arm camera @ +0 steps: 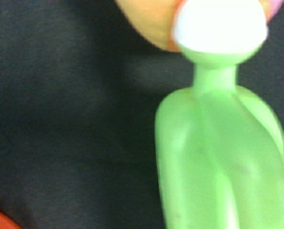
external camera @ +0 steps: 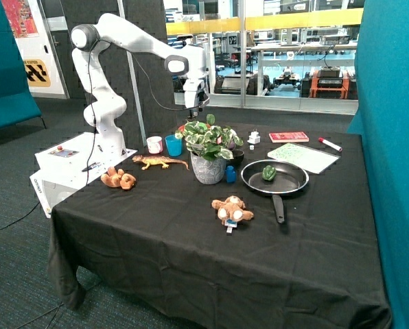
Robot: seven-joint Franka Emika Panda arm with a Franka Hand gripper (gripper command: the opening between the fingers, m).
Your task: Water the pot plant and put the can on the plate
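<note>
the white arm (external camera: 122,41) rises from its base, bends over at the elbow and reaches out level, its wrist turned straight down so the gripper (external camera: 195,104) hangs just above and behind the pot plant (external camera: 208,147).

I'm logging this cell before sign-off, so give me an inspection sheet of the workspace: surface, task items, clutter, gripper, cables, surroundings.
Surface: table under a black cloth; no spills seen.
Job's things: pot plant upright mid-table; can fills the wrist view, close to the camera; plate not made out.
Clutter: frying pan, plush bear, toy lizard, blue cup, red book, marker.
Gripper: gripper raised behind the pot plant; open or shut not visible.
Cables: cable on the floor by the robot's base.
Surroundings: teal partition, glass wall.
</note>
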